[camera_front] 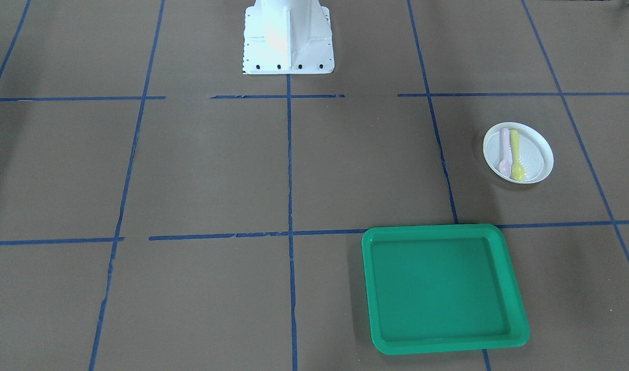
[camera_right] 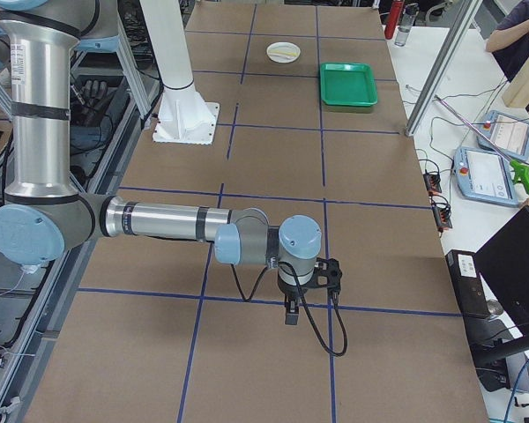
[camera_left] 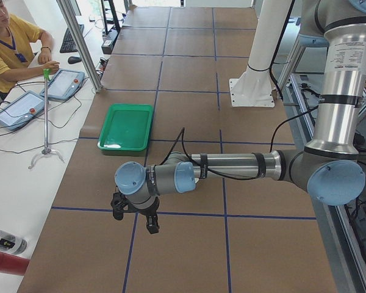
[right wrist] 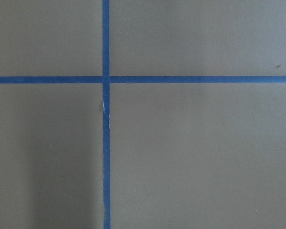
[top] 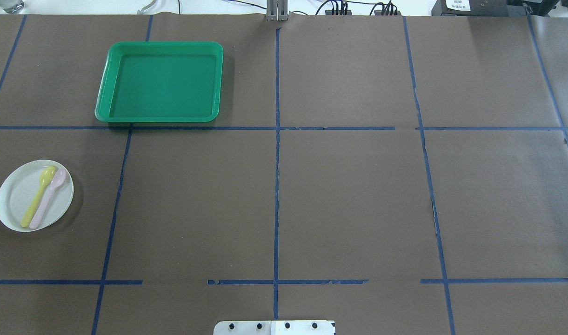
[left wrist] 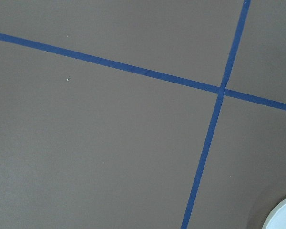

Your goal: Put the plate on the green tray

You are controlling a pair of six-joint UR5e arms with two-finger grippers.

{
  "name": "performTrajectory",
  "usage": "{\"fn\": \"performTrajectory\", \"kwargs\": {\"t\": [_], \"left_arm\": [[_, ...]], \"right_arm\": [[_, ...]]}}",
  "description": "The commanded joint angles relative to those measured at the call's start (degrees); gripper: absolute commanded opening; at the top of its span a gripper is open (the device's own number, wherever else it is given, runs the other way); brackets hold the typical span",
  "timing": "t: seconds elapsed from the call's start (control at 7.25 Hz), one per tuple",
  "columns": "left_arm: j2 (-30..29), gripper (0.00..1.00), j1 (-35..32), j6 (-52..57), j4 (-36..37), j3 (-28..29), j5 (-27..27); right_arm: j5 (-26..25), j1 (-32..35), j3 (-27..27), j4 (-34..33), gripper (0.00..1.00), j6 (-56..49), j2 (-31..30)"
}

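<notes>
The white plate (camera_front: 538, 149) lies on the brown table at my left side, apart from the green tray (camera_front: 443, 288). A yellow spoon (camera_front: 515, 154) and a pink spoon (camera_front: 505, 149) lie on it. In the overhead view the plate (top: 15, 195) is near left and the empty tray (top: 160, 81) is farther forward. The plate's rim (left wrist: 283, 217) shows in the corner of the left wrist view. My left gripper (camera_left: 134, 215) hovers over the table in the exterior left view; I cannot tell if it is open. My right gripper (camera_right: 307, 295) hovers far from both; I cannot tell its state.
The white robot pedestal (camera_front: 288, 36) stands at the table's near middle. Blue tape lines grid the brown table. An operator (camera_left: 9, 49) sits past the far edge with teach pendants (camera_left: 64, 84). Bottles (camera_left: 3, 253) lie off the table's left end.
</notes>
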Motion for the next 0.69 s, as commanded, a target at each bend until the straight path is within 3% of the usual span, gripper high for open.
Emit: {"fn": "performTrajectory", "kwargs": {"t": [0.0,0.28,0.55], "left_arm": [[0.34,1.00,0.53,0.20,-1.15,-0.50,0.06],[-0.54,1.00,2.55,0.03,-1.16,-0.15,-0.02],[-0.28,1.00,2.73,-2.15,-0.72,-4.18,0.15]], "right_arm": [[0.00,0.00,0.00,0.00,1.00,0.00,0.00],[0.00,0.00,0.00,0.00,1.00,0.00,0.00],[0.00,0.00,0.00,0.00,1.00,0.00,0.00]]}}
